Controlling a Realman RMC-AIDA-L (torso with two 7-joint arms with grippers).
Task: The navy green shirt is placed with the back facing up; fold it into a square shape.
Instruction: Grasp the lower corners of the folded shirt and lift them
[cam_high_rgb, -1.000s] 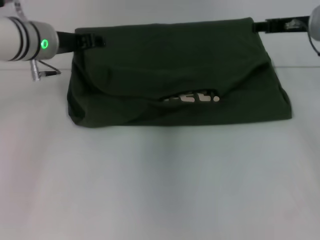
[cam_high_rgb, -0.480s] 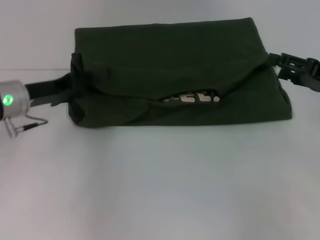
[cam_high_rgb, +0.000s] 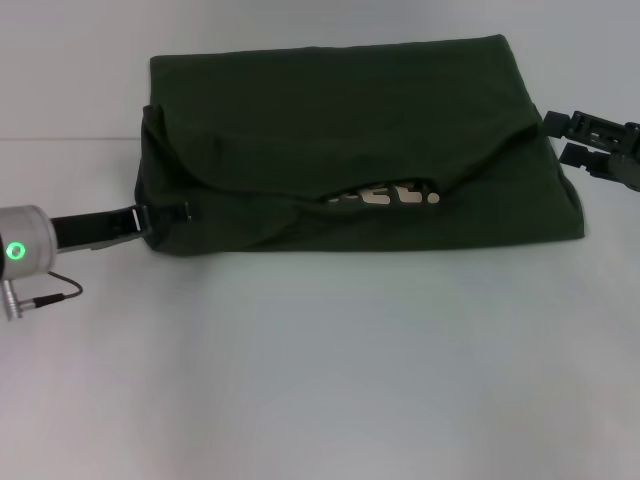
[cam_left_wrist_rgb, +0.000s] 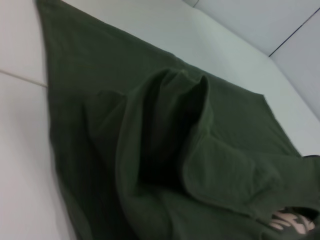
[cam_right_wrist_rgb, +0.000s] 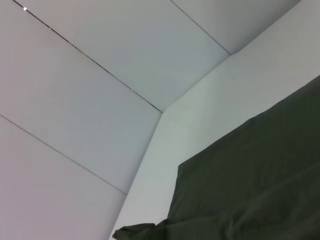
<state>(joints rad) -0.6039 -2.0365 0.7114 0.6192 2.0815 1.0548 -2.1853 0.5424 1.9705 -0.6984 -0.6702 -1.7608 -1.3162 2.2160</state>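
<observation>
Navy green shirt (cam_high_rgb: 350, 130) is laid folded near the table's (cam_high_rgb: 320, 380) far edge. Its near-left corner is met by the left gripper (cam_high_rgb: 170, 213), which is open. The right gripper (cam_high_rgb: 560, 138) is positioned released beside its right edge.

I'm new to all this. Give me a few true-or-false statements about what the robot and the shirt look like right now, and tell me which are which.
1. The navy green shirt lies partly folded on the white table. True.
2. A pale print peeks out under a fold. True.
3. The left gripper is at the shirt's far corner. False: it is at the near left edge.
4. The right gripper is shut on the cloth. False: it is open, beside the shirt's right edge.
5. The shirt is bright red. False: dark olive green.
</observation>
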